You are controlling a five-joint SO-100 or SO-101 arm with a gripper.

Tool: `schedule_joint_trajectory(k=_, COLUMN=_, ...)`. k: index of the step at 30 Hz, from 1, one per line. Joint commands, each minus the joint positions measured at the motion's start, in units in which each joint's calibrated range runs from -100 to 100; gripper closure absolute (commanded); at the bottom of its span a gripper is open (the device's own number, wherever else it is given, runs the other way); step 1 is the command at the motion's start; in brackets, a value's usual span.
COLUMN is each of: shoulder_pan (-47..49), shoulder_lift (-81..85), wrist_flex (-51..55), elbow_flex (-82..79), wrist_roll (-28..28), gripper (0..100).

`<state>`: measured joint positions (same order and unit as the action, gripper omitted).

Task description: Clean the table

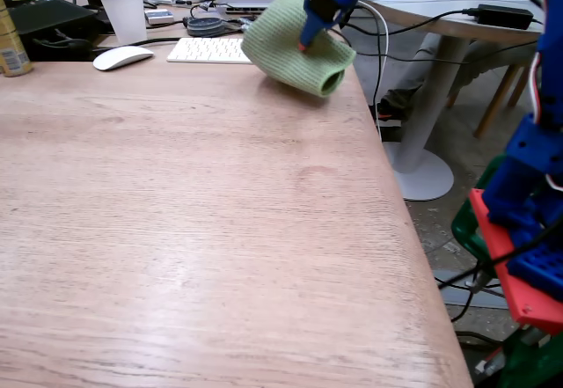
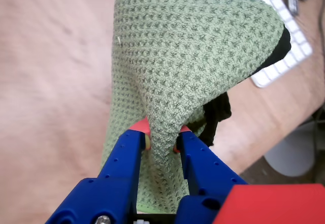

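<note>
The worktop, a pale wood-grain desk, fills most of the fixed view, its near surface bare. Beyond its right edge stands a round white pedestal table on a speckled floor. Along the far edge lie a white keyboard, a paper cup and a mouse. The blue claw is clamped on a green waffle-weave cloth, near the keyboard.

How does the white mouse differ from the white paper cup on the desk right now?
The mouse lies low and flat on the table; the paper cup stands tall and upright behind it. The mouse is rounded and closed; the cup is open at the top. The mouse is nearer the camera in the fixed view. Both are white and well clear of the gripper.
</note>
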<state>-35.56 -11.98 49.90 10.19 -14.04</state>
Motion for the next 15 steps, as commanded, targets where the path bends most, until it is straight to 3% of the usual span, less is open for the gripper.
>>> schedule_joint_trajectory(k=1, shoulder_pan=12.2, shoulder_lift=23.1, wrist_flex=-0.6, elbow_flex=-16.4, wrist_roll=5.0, gripper=100)
schedule_joint_trajectory(k=8, shoulder_pan=39.4, shoulder_lift=60.7, wrist_flex=-0.6, elbow_flex=-58.7, wrist_roll=7.2, gripper=100)
schedule_joint_trajectory(k=15, shoulder_pan=64.8, shoulder_lift=74.7, wrist_flex=-0.5, elbow_flex=-66.4, wrist_roll=12.2, gripper=100)
